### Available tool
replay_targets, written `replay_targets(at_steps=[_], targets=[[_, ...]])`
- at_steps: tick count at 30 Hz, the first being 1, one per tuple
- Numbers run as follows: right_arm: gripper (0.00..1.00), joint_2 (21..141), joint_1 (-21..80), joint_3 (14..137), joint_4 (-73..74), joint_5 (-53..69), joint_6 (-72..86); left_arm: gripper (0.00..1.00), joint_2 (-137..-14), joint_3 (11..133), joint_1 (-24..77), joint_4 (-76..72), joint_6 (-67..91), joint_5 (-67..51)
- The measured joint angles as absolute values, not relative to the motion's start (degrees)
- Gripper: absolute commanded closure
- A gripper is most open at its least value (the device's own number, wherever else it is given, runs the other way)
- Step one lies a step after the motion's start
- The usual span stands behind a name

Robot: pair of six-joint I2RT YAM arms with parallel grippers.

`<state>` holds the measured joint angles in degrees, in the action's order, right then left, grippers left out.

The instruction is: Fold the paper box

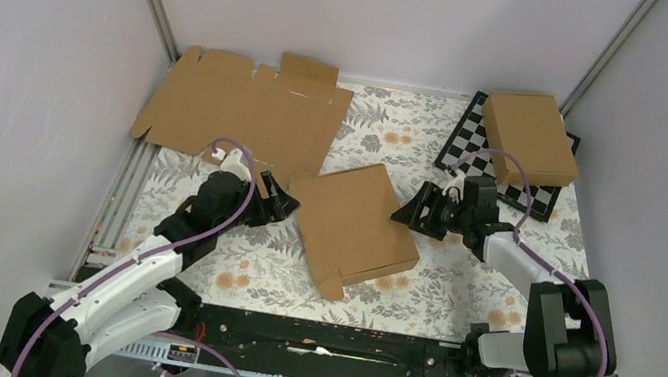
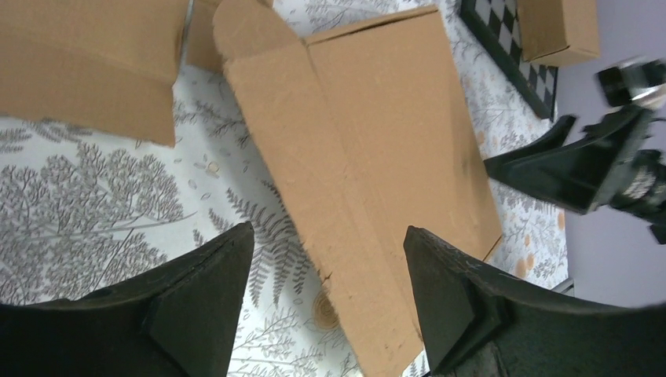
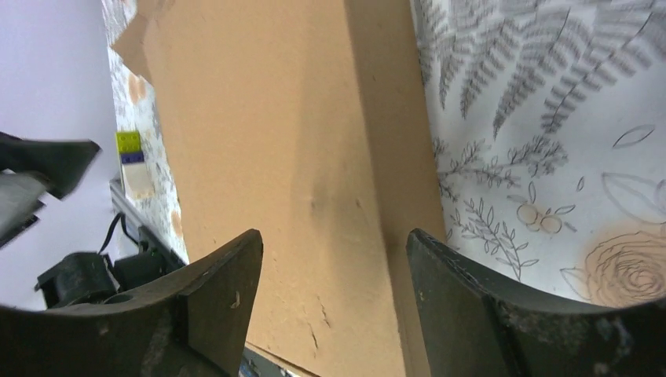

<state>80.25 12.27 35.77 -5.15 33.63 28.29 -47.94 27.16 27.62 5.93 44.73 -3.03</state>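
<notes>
The plain brown cardboard paper box point(image 1: 355, 220), flat on the floral counter point(image 1: 456, 289) left of the black-and-white chessboard point(image 1: 464, 140), appears light, stiff yet creasable: grip a side flap; left pincer point(image 1: 279, 202) and right pincer point(image 1: 415, 212) flank it, open, empty.

Left pincer point(image 1: 279, 198) and right pincer point(image 1: 415, 212) matte black, wedge-shaped fingers point(image 2: 208, 294) with faint pale scuffs, behind each pincer a black wrist block, white arm shells point(image 1: 138, 271), black joints, looping purple cable point(image 1: 234, 142)

One paper box point(image 1: 355, 222), one other box point(image 1: 530, 137), one cardboard sheet point(image 1: 241, 108), one chessboard point(image 1: 464, 140), two hands point(image 1: 281, 202) point(image 1: 413, 210).
</notes>
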Motion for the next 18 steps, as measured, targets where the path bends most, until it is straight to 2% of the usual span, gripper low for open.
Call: replay_targets(at_steps=[9,18], targets=[[0.26,76.25,12.36,35.77,-7.81,29.06,30.26,0.25,-42.37,23.79,27.62,8.34,45.08,-3.2],[0.32,81.84,12.36,39.55,-12.01,28.56,32.42,0.25,-41.04,23.79,27.62,10.68,44.88,-3.2]])
